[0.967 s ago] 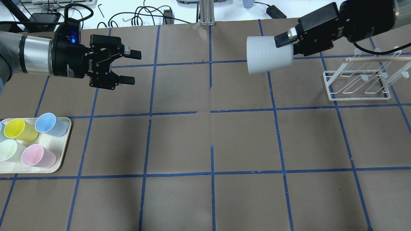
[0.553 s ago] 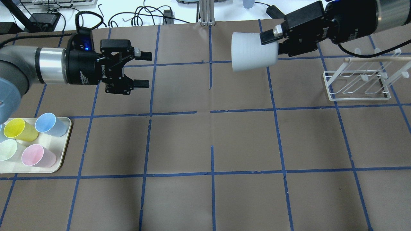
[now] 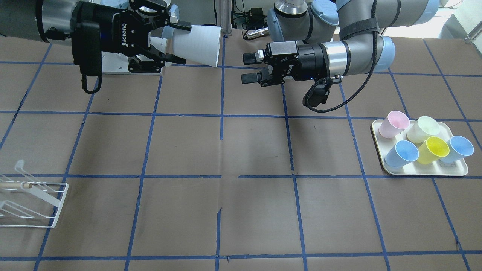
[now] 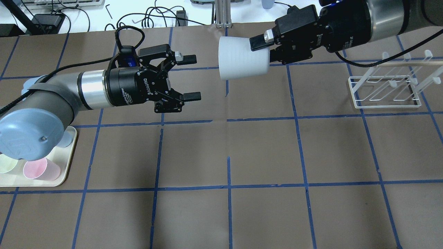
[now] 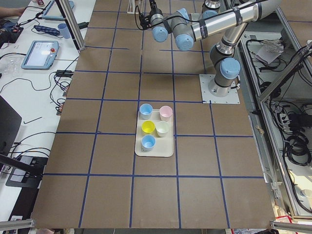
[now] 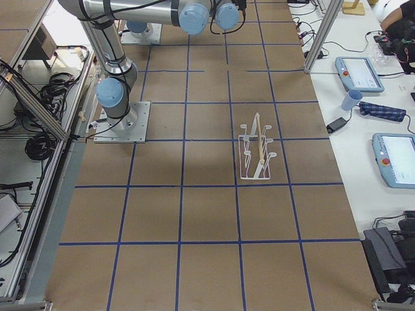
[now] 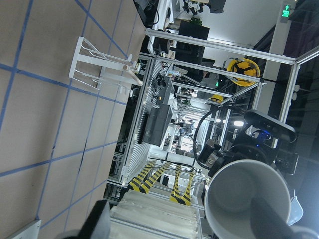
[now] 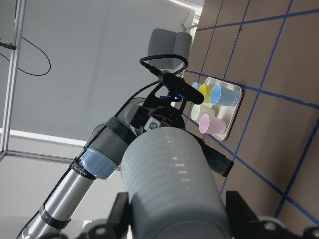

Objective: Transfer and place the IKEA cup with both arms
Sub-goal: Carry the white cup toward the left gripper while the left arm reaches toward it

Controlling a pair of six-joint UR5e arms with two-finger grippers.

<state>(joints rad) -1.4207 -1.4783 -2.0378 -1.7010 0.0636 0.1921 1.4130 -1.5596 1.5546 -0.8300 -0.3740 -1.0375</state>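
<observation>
The IKEA cup (image 4: 242, 63), pale grey and tapered, hangs on its side above the far middle of the table, its mouth towards my left gripper. My right gripper (image 4: 263, 52) is shut on its base end. In the front-facing view the cup (image 3: 196, 45) sits in the right gripper (image 3: 179, 43). My left gripper (image 4: 192, 78) is open, level with the cup's mouth and a short gap away from it; it also shows in the front-facing view (image 3: 247, 68). The left wrist view looks into the cup's open mouth (image 7: 248, 199). The right wrist view shows the cup's ribbed wall (image 8: 172, 184).
A cream tray (image 3: 425, 172) near the table's left end holds pink (image 3: 393, 124), pale-green (image 3: 423, 128), yellow (image 3: 433, 149) and two light-blue cups (image 3: 403, 153). My left arm's elbow hides part of it from overhead (image 4: 65, 166). A white wire rack (image 4: 384, 90) stands at the right.
Both arms have moved towards the table's middle. The right gripper has carried the cup leftwards, the open left gripper has moved right, and the gap between them has shrunk.
</observation>
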